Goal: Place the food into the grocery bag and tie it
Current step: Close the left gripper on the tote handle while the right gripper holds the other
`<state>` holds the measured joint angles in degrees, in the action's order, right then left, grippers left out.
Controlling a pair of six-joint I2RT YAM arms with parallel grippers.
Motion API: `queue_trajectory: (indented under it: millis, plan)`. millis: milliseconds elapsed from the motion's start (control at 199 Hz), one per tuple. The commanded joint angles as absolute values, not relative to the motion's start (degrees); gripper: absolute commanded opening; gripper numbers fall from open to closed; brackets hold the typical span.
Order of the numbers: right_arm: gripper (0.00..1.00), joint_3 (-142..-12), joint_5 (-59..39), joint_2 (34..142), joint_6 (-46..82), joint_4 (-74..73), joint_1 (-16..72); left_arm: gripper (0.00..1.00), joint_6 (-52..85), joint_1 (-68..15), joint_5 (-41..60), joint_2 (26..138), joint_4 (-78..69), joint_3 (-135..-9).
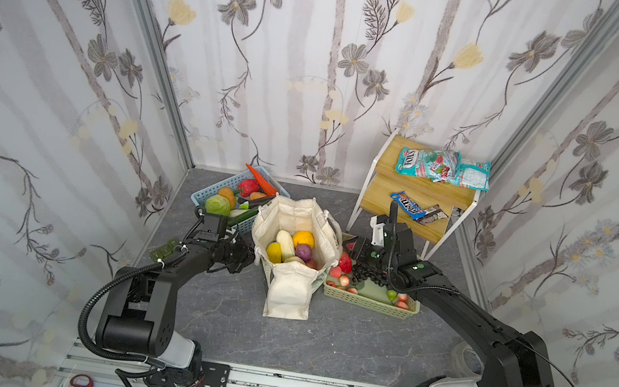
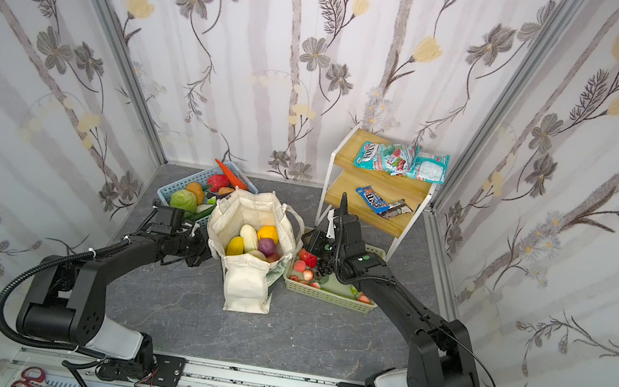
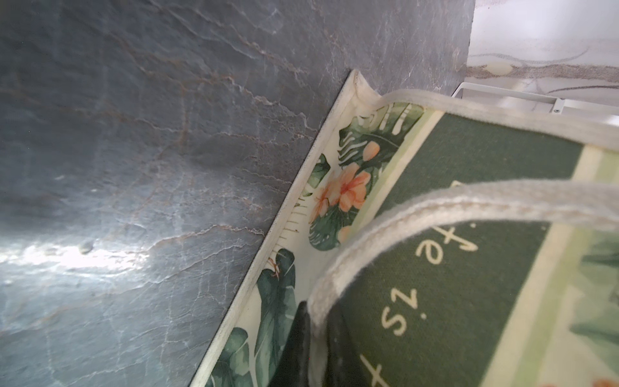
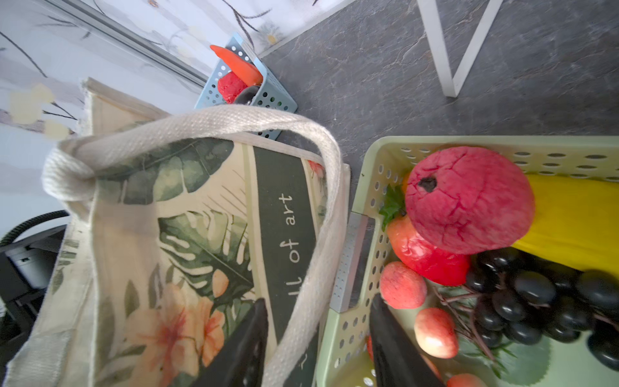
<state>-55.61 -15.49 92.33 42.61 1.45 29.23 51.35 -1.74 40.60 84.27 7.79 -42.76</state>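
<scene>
Cream canvas is what both of your grippers are working on. The grocery bag [image 1: 288, 210] stands open in the middle of the table with the produce inside it. The round orange [image 1: 303, 239] lies toward the bag's far wall, and the yellow fruit [image 1: 274, 251] and pale white-green vegetable [image 1: 285, 241] sit side by side in front of it. You can make out the snack packets on the wooden shelf to the right.

Your left gripper [image 3: 316, 330] is at the bag's left flank. It is clamped on the left-side handle [image 3: 435, 197], which rises out of the pinch in a loop. That hold looks meant to give you one end for the knot.

Your right gripper [image 4: 318, 338] sits at the bag's right flank with its jaws apart, and the right-side handle [image 4: 234, 124] runs down between them. One finger is by the leaf print and the other is over the pale green basket [image 4: 368, 187] just beside the bag. Nothing is gripped there.

Loading looks done and tying looks to be at its start. Close on that strap before you lift, or the bag may tip toward your left pull.
</scene>
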Motion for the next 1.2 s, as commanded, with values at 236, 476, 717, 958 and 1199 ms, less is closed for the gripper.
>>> queue_trajectory:
  millis: [236,476,717,958,1199]
  plan:
    - [0.39,-50.7,-22.4,97.1,53.3,-16.3,29.2,0.00,50.1,-1.5,37.9,82.4,9.6,-43.5]
    - [0.39,-49.6,-25.3,97.2,56.1,-20.5,29.0,0.00,48.7,-0.6,35.9,81.4,12.3,-44.9]
    - [0.39,-47.8,-28.1,98.8,59.9,-25.7,29.0,0.00,48.6,-0.6,35.9,81.8,12.4,-45.1]
    - [0.17,-46.7,-29.4,100.4,62.2,-29.0,28.9,0.00,48.2,-0.6,35.3,81.0,13.1,-45.9]
    - [0.10,-44.4,-25.2,95.2,63.0,-27.9,27.5,0.00,45.6,0.5,30.5,77.0,19.5,-50.1]
